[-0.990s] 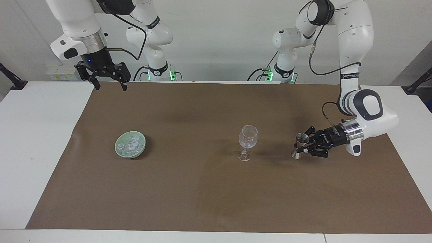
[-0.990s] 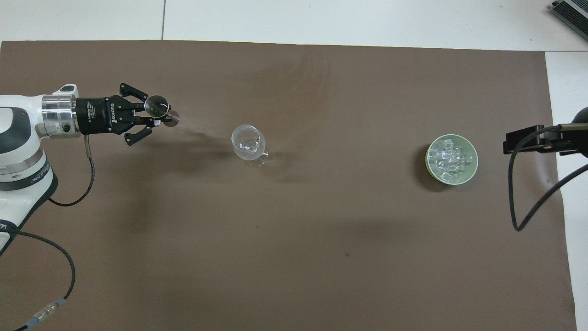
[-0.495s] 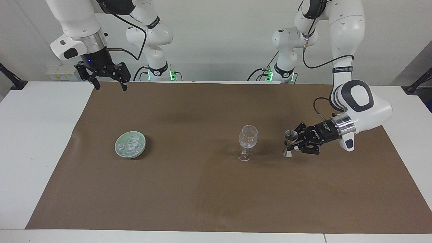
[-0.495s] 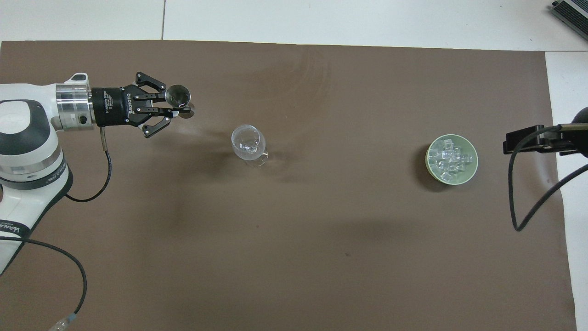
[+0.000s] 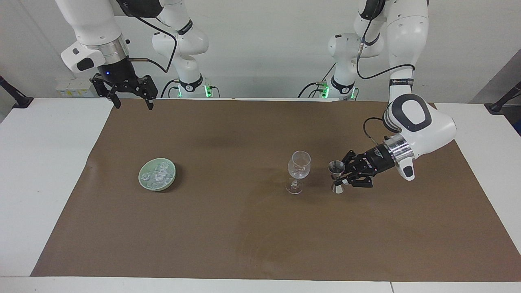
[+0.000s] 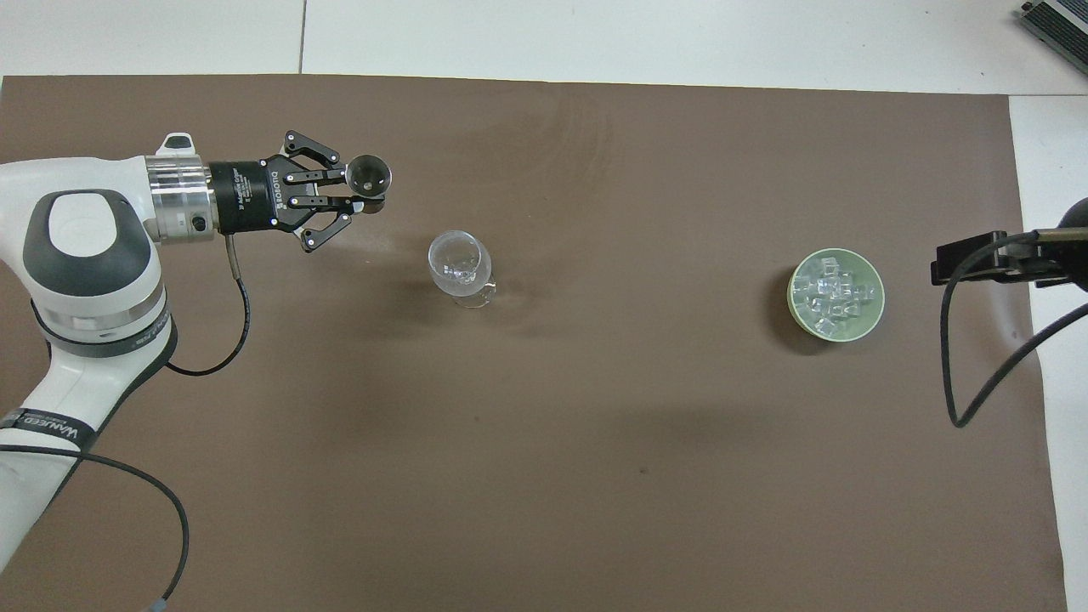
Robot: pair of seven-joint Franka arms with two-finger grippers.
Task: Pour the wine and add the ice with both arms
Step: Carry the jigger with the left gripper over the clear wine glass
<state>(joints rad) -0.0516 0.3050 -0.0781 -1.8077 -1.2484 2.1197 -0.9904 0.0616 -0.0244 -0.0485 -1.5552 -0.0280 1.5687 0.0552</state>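
A clear stemmed glass [image 5: 299, 165] [image 6: 459, 259] stands upright on the brown mat. Beside it, toward the left arm's end, my left gripper [image 5: 341, 179] [image 6: 361, 191] is shut on the waist of a small metal jigger [image 5: 336, 167] [image 6: 368, 174], held upright and well above the mat, a short gap from the glass. No wine shows; I cannot make out what is in the jigger. The ice [image 5: 158, 174] [image 6: 831, 293] is heaped in a pale green dish [image 5: 143, 182] [image 6: 794, 297] toward the right arm's end. My right gripper [image 5: 134, 106] hangs open, high over the mat's edge at the right arm's end, holding nothing.
The brown mat [image 5: 228, 228] covers most of the white table [image 5: 40, 162]. The right arm's black cable [image 6: 960, 357] loops over the mat's edge near the dish.
The left gripper has carried the jigger sideways toward the glass, closing much of the gap. The right arm, the glass and the dish have not moved.
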